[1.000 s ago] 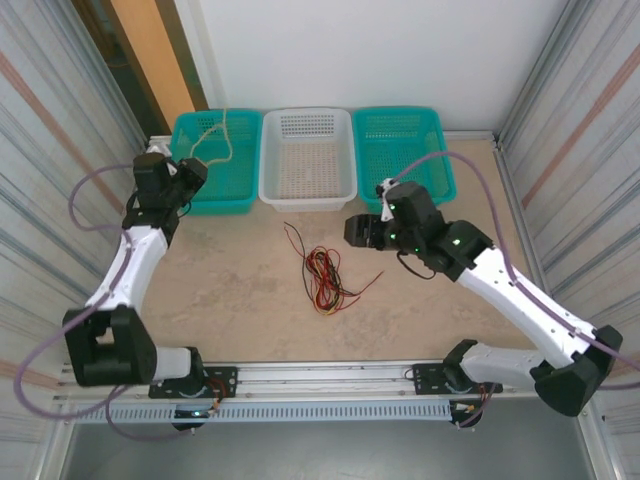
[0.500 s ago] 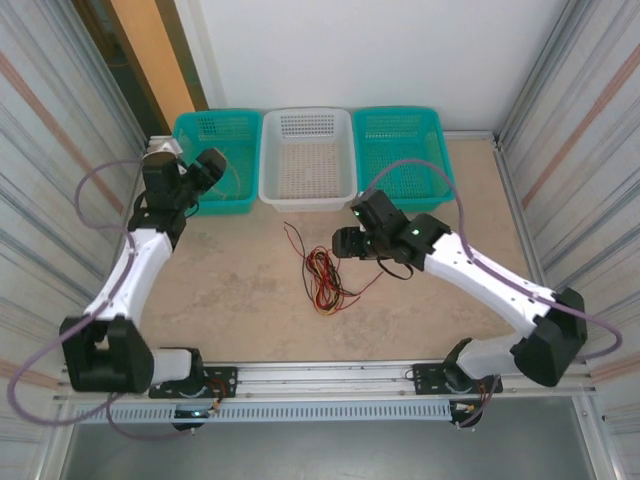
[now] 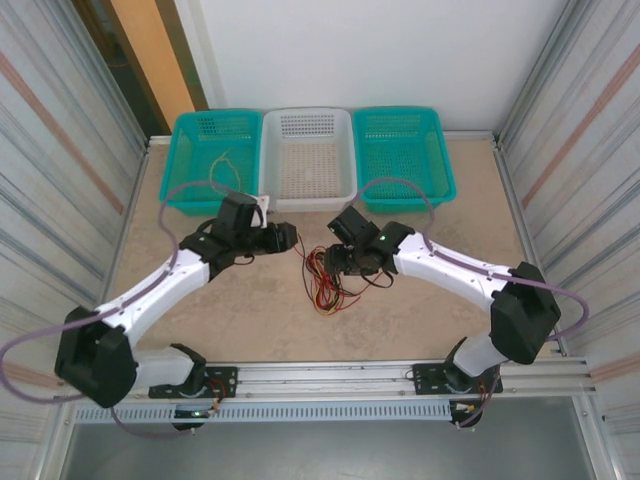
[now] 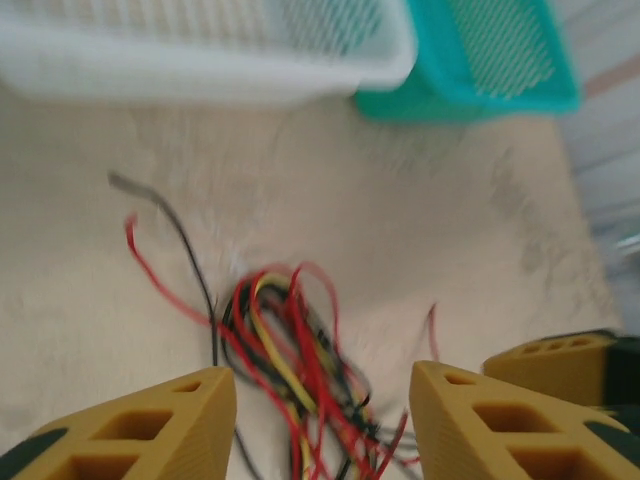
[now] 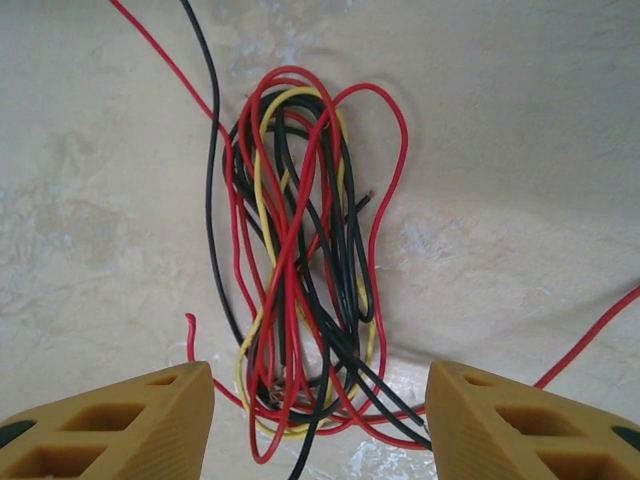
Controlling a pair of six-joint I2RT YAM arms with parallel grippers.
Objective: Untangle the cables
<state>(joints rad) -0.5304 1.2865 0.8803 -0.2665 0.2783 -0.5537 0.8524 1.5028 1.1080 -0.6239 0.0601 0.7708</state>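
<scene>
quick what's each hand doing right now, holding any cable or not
left hand: open, holding nothing, above the cables
right hand: open, holding nothing, above the same cables

Both arms bend in toward the middle. The left gripper [image 3: 283, 237] and the right gripper [image 3: 335, 258] are near each other, each with fingers apart.

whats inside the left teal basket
One thin yellowish-tan cable lies loosely curled on the mesh floor of the left teal basket. A lilac hose crosses the basket's near part, so the small strip of floor under it cannot be seen.
</scene>
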